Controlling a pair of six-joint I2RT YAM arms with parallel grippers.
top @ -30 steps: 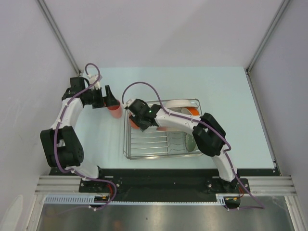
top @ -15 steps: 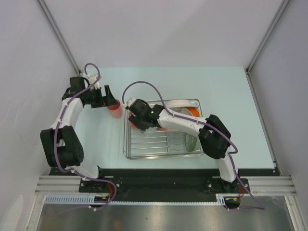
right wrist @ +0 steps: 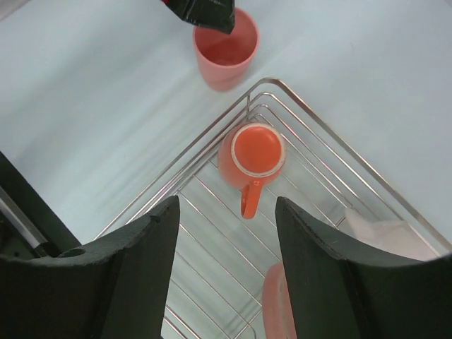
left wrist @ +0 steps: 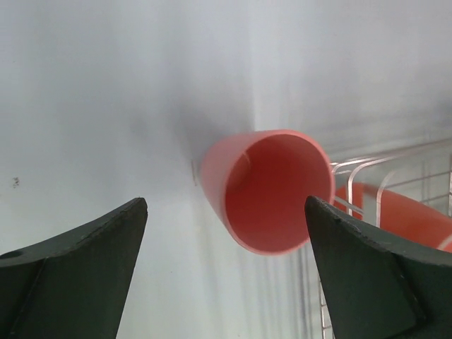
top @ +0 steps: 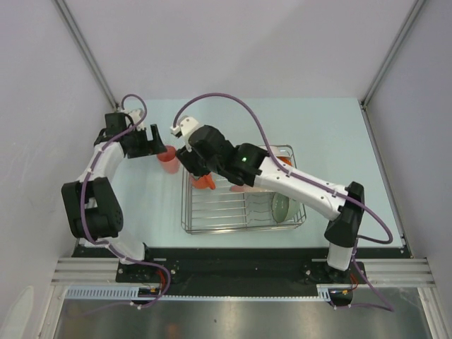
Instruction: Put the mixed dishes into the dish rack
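Pink plastic tumbler (left wrist: 265, 194) stands on the table, just outside the corner of the silver wire dish rack (right wrist: 332, 138). The left gripper (left wrist: 226, 208) is wide open right at the cup, so grabbing it looks like the next job. The right gripper (right wrist: 226, 205) hangs open and empty over the orange mug (right wrist: 256, 152) in the rack. That arm and mug crowd the near corner. A pale green bowl (top: 280, 207) sits further along.

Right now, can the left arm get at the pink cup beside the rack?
Probably yes. The open left gripper faces the pink cup, which stands upright just ahead of its fingers with nothing between. The rack sits close beside the cup, so mind that side.
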